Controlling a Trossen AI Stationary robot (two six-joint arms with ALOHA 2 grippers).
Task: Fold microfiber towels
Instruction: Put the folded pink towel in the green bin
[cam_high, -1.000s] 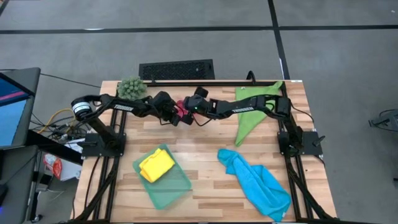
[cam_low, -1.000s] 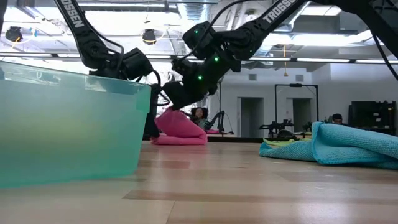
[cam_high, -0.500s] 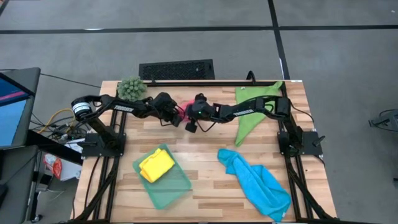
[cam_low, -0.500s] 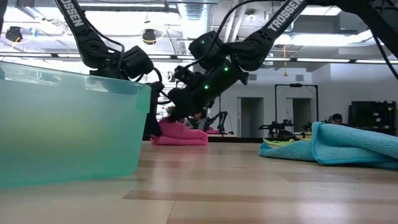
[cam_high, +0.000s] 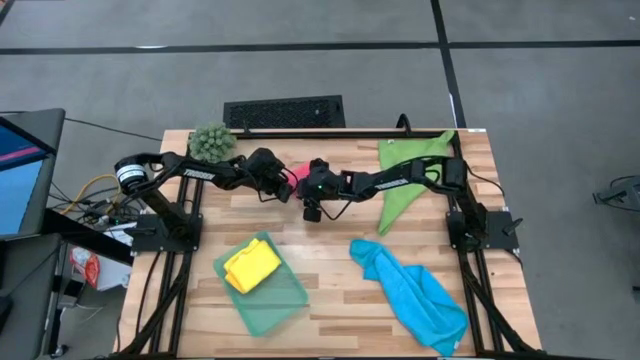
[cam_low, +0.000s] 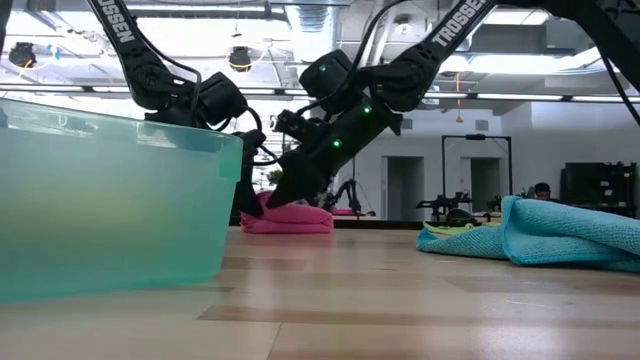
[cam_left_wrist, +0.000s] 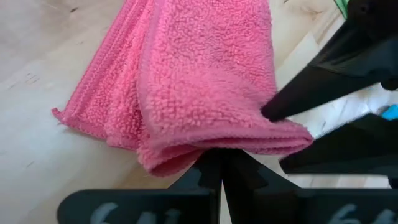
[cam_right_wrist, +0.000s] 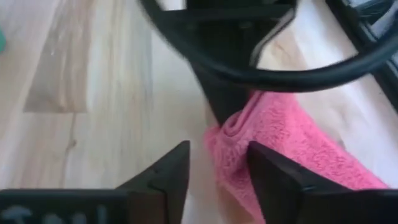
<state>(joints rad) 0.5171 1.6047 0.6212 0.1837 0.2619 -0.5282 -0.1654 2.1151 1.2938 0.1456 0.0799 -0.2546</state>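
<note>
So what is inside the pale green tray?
The tray holds the folded yellow towel at one end; the remaining floor shows bare. Whether anything lies under the towel cannot be seen, because the towel covers it.

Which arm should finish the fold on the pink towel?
Left. Its left gripper is shut on the folded pink microfiber towel edge, while the right gripper stands open beside it, holding nothing.

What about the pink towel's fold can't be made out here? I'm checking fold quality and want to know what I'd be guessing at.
- High view: the pink towel is mostly covered by the left gripper and right gripper.
- Low view: the tray wall and the arms hide its near end.
- Left wrist view: the frame cuts off its far edge; layers cannot be counted.
</note>
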